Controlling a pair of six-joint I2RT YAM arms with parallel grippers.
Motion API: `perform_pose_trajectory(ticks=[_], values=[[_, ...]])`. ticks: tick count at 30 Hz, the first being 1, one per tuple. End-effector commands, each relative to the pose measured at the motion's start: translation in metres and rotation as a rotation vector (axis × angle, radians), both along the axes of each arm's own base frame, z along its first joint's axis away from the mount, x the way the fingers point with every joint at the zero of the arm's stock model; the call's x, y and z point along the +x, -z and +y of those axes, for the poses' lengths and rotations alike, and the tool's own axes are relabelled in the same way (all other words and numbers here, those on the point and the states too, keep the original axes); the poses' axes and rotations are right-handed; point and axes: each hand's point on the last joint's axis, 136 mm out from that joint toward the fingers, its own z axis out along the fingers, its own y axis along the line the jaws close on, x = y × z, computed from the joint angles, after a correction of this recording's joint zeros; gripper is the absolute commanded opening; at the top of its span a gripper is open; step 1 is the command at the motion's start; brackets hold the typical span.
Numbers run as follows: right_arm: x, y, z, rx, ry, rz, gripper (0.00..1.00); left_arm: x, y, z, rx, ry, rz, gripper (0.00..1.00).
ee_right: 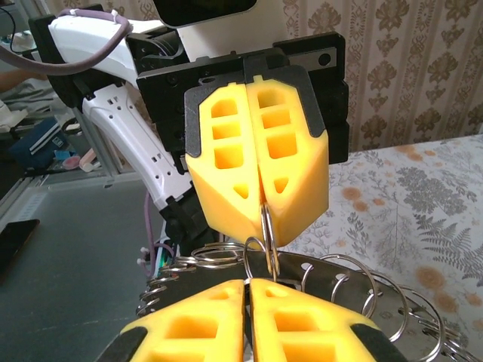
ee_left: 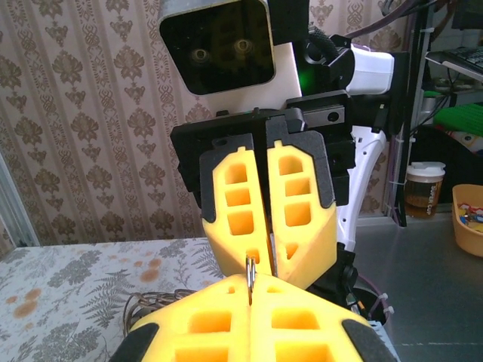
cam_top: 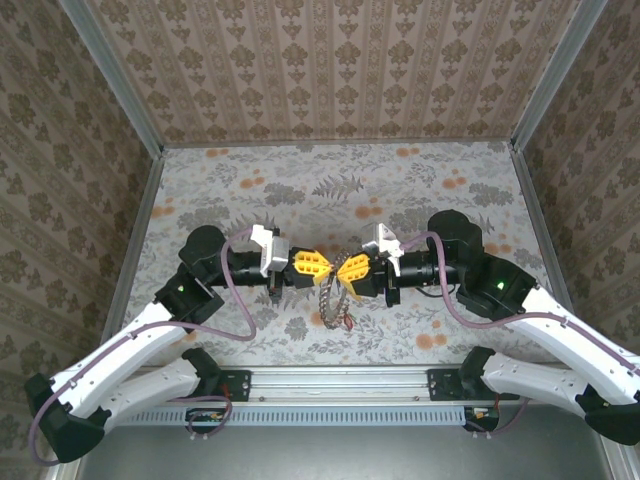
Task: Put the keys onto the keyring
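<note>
Yellow-fingered left gripper (cam_top: 320,266) and right gripper (cam_top: 342,270) meet tip to tip at the centre of the top view. Both pairs of jaws are pinched narrow on one wire loop of the keyring (cam_top: 335,303), which dangles just below them.

From above, the rings (cam_top: 346,322) at frame centre are too small to tell apart. In the right wrist view the keyring (ee_right: 298,265) has loops running off the lower right edge.
</note>
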Motion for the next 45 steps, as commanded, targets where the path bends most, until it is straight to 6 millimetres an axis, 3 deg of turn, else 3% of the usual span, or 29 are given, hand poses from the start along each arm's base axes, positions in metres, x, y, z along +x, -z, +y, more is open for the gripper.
perform_pose_trajectory(ticks=[1,8,26,33,39,45], values=[[-0.001,-0.006,0.000,0.036,-0.012,-0.006,0.10,-0.011,-0.021,0.007,-0.062,0.038,-0.046,0.00],[0.005,-0.001,0.001,0.022,0.003,0.009,0.02,-0.012,-0.022,0.006,-0.063,0.055,-0.047,0.00],[0.016,0.009,0.007,-0.022,0.025,0.048,0.01,-0.016,-0.026,0.006,-0.060,0.093,-0.049,0.00],[0.021,0.013,-0.004,-0.048,0.096,0.018,0.14,-0.020,-0.028,0.008,-0.053,0.105,-0.056,0.00],[0.012,0.002,-0.017,0.008,0.107,-0.042,0.20,-0.020,-0.027,0.008,-0.040,0.103,-0.058,0.00],[0.003,-0.004,-0.016,0.039,0.064,-0.043,0.28,-0.023,-0.026,0.008,-0.026,0.124,-0.063,0.00]])
